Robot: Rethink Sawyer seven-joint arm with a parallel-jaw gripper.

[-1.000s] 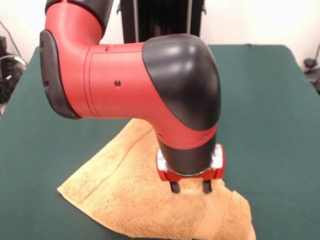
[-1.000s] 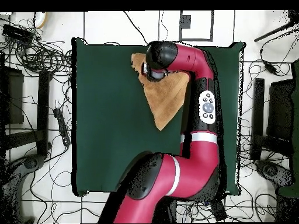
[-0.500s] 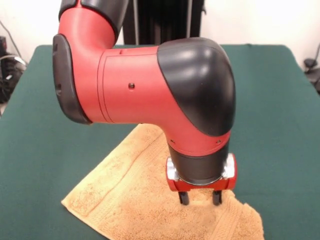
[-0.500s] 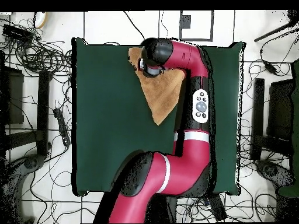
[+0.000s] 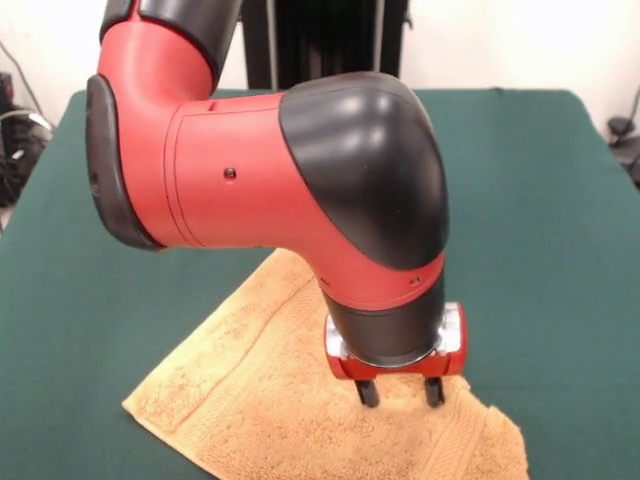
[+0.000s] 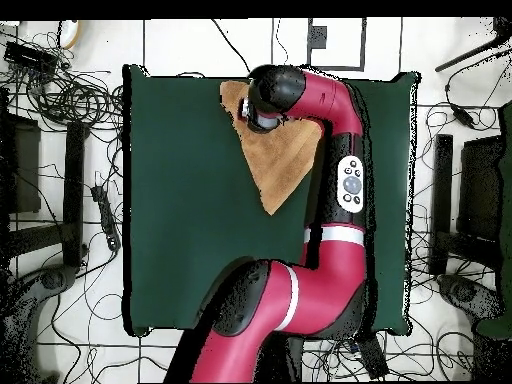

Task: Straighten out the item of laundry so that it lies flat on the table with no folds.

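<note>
The floor (image 6: 60,360) is white with thin dark lines, like big tiles. Lots of black cables (image 6: 70,95) lie all over it in loops and tangles. Dark stands (image 6: 40,240) sit on both sides. In the front view a pale wall (image 5: 520,45) is at the back, with a tall black post (image 5: 325,40) before it.

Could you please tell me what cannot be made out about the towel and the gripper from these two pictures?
- Front view: the towel's near edge is cut off by the picture's bottom edge.
- Front view: the gripper shows two spread fingers; whether they pinch cloth is unclear.
- Overhead view: the arm hides the gripper and part of the towel.
</note>
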